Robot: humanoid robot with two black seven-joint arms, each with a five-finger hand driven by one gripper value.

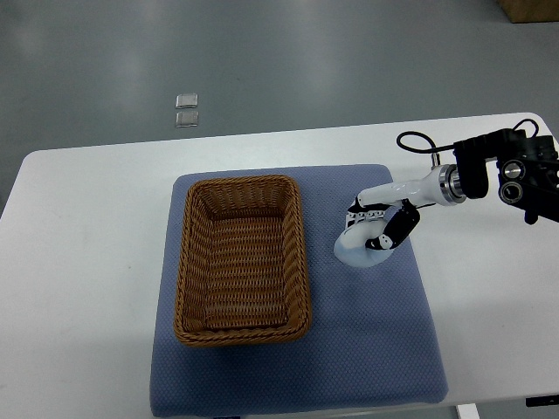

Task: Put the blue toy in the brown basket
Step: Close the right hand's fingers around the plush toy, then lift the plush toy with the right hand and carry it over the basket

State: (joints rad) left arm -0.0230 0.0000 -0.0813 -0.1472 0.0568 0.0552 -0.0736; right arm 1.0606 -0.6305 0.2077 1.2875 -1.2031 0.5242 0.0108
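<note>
You had the right robot hand (377, 234) above the blue mat (376, 340), just to the right of the brown basket (242, 259), with its arm reaching in from the right edge of the desk (87, 262). The fingers (397, 229) were curled over a small pale, bluish-white object (352, 250), which looked to be the toy you were after, though it read more white than blue from above. The object was held above the mat, close beside the basket's right rim but not touching it, and most of it was covered by the robot hand. The fingers seemed wrapped around it, yet you could not tell from this single view how firm the hold was. By my reading you were at the carrying step, with the toy already lifted and the basket empty. The next move would have called for enough height to clear the woven rim, a short carry to the left over the basket's opening, and then a release. The left arm did not show anywhere in the view. Two small clear items (186, 110) lay on the floor beyond the desk.
</note>
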